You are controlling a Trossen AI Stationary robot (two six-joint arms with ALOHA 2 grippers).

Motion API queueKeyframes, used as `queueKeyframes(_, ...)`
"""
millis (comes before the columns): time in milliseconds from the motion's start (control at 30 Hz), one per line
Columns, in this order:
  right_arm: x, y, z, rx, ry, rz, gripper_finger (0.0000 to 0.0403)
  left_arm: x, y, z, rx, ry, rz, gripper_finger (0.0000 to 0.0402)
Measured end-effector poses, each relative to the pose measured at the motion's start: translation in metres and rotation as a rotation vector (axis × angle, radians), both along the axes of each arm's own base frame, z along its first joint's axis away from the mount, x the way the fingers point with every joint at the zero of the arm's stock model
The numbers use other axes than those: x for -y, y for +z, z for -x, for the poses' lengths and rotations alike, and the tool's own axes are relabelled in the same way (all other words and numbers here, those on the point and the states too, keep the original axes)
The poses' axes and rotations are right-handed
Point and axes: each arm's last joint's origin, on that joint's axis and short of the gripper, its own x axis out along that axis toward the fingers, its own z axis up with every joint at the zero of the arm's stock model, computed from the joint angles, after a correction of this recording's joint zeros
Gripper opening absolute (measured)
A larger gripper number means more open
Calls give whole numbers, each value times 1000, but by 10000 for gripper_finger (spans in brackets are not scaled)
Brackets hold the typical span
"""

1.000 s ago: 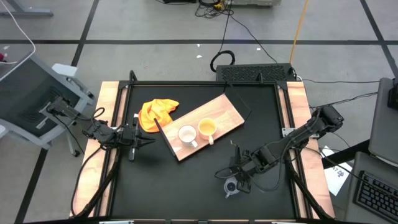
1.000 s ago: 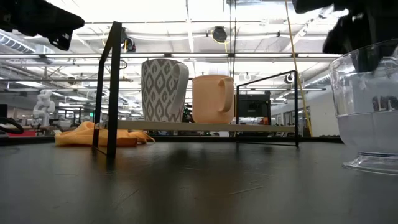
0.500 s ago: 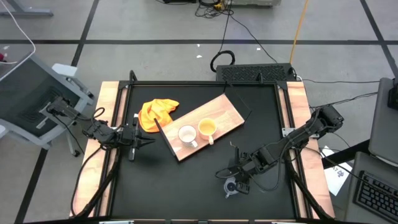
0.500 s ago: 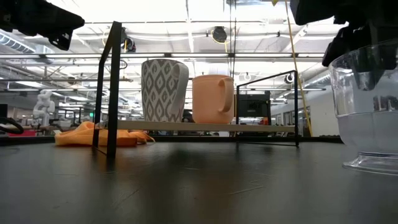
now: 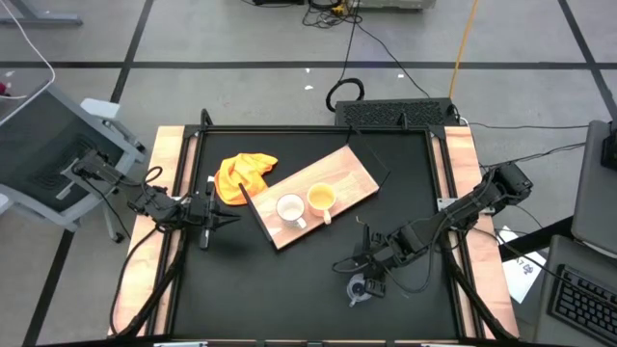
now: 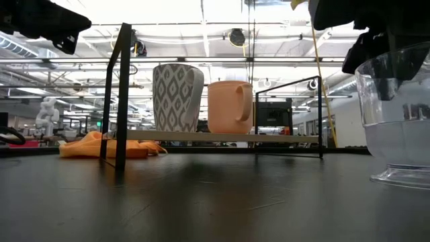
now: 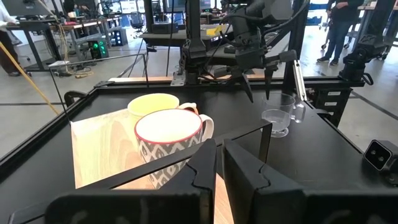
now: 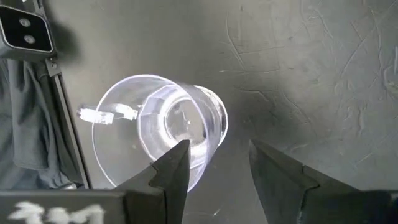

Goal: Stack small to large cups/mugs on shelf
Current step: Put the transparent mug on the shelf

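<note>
In the lower right part of the high view, I see my right gripper point(image 5: 367, 271) hanging just above the clear glass cup with a small handle point(image 5: 358, 287). Its two dark fingers point(image 8: 176, 167) are spread apart, and nothing is between them. In the right wrist view, one finger sits over the rim of the glass cup point(image 8: 163, 129) and the other is off to the side over the black table top point(image 8: 311, 74). I cannot tell if a finger touches the glass. In the low view the glass cup point(image 6: 398, 121) stands upright on the table at the far right edge of the frame.

In the middle of the high view lies the flat light-brown wooden board point(image 5: 352, 173), turned at a slant. On it stand two mugs, side by side and close together. One is the white mug with a grey diamond pattern and a handle point(image 5: 290, 208). The other is the yellow-orange mug with a handle point(image 5: 321, 199). Both stand upright, as the low view shows point(image 6: 177, 97) point(image 6: 230, 106).

A crumpled yellow-orange cloth point(image 5: 242, 174) lies on the table at the upper left end of the board.

At the left of the high view, my left gripper point(image 5: 214, 220) waits near the left edge of the table. Its fingers point(image 7: 245, 168) are pressed nearly together and hold nothing.
</note>
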Motion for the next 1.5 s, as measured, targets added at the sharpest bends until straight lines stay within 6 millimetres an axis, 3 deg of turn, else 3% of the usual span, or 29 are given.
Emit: queueKeyframes(1500,-3,-2,-1,24,24,27,155,0,0,0,-4,-1,-2,31)
